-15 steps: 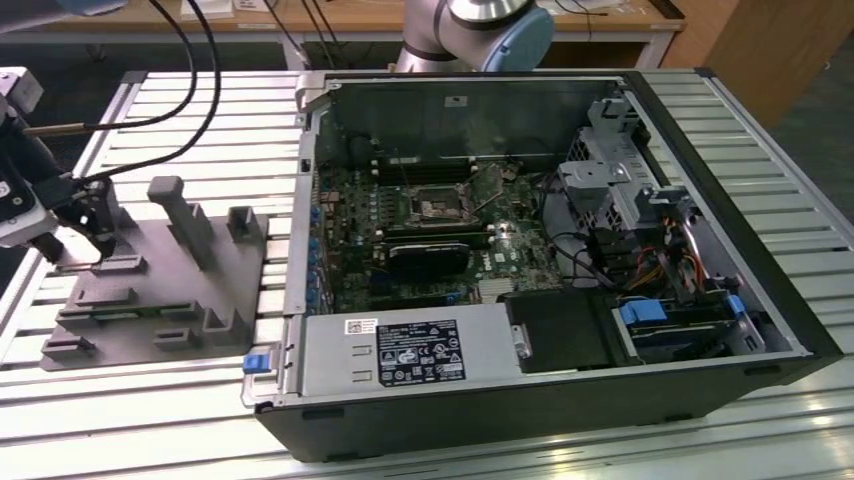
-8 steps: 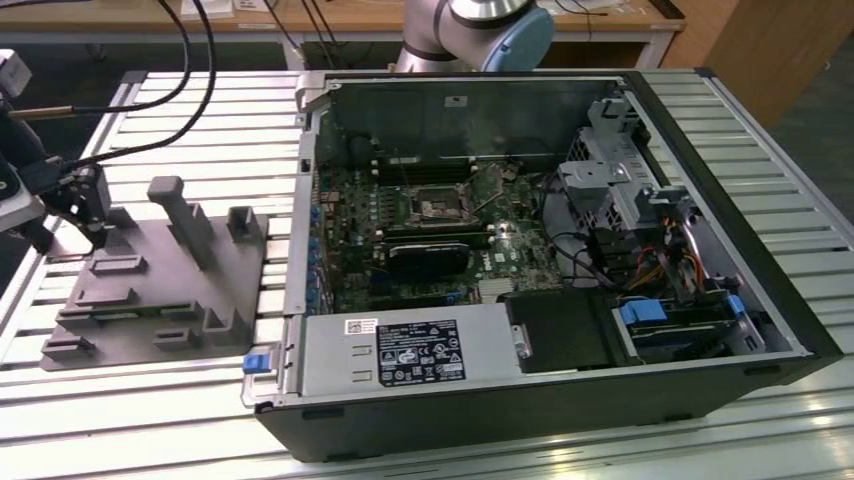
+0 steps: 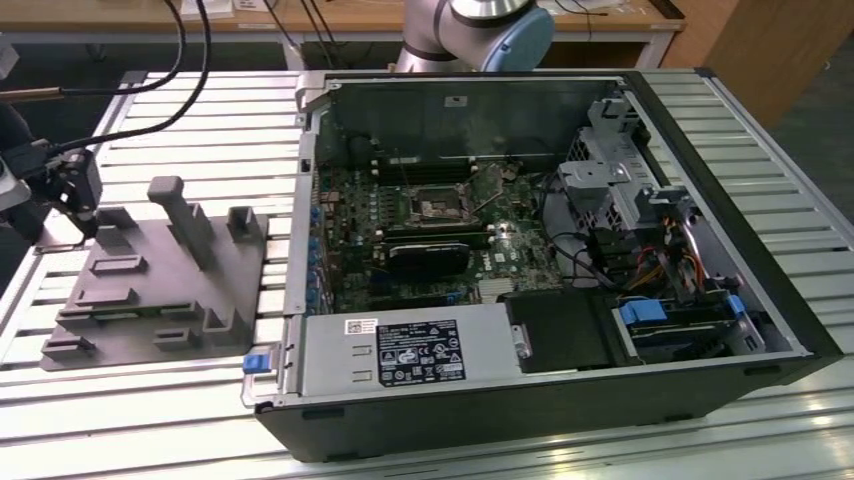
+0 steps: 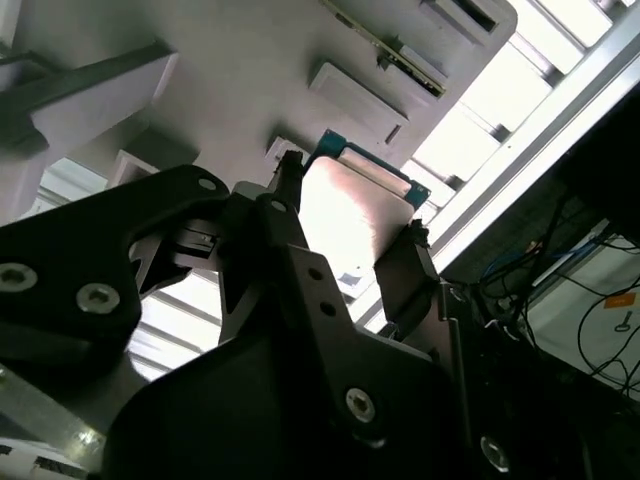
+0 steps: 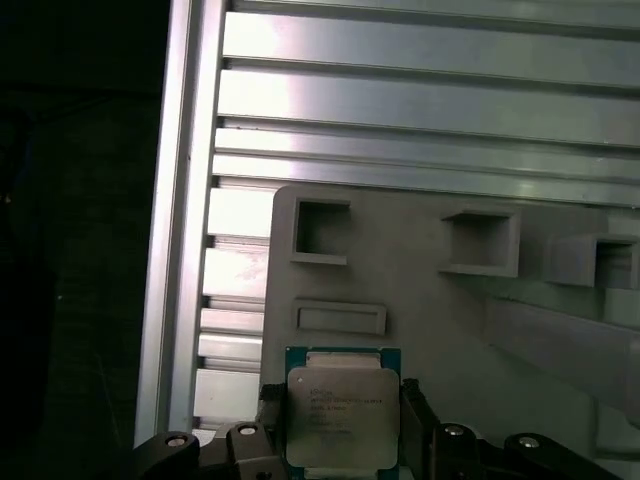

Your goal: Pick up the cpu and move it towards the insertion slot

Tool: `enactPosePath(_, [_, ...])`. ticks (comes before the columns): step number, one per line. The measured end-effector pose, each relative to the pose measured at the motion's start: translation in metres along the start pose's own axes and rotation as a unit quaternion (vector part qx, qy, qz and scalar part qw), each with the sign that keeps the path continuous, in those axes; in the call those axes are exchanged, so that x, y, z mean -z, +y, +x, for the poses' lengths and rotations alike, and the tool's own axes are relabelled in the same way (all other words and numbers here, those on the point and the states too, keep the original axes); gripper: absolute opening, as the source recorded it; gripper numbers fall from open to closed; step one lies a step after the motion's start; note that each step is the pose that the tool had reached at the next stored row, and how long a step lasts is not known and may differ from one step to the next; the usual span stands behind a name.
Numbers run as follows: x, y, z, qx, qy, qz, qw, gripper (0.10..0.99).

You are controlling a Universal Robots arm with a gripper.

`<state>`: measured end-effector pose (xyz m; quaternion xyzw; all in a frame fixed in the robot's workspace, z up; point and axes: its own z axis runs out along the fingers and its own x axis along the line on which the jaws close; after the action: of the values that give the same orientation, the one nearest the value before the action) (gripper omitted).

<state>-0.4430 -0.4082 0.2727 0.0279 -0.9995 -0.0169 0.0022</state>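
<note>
Where two fingers point(image 4: 405, 285) pinch, one cpu point(image 5: 342, 415) sits

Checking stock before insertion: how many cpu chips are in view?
1. The cpu sits between the fingers of the claw, at the grey fixture plate, in both wrist views. The insertion slot looks dark at its centre; others could be hidden inside the case.
</note>
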Motion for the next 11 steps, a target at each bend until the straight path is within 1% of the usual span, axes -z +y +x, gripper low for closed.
enactPosePath(11, [0.0251, 0.0008, 0.0001, 0.0, 0.0, 0.0, 1.0, 0.541])
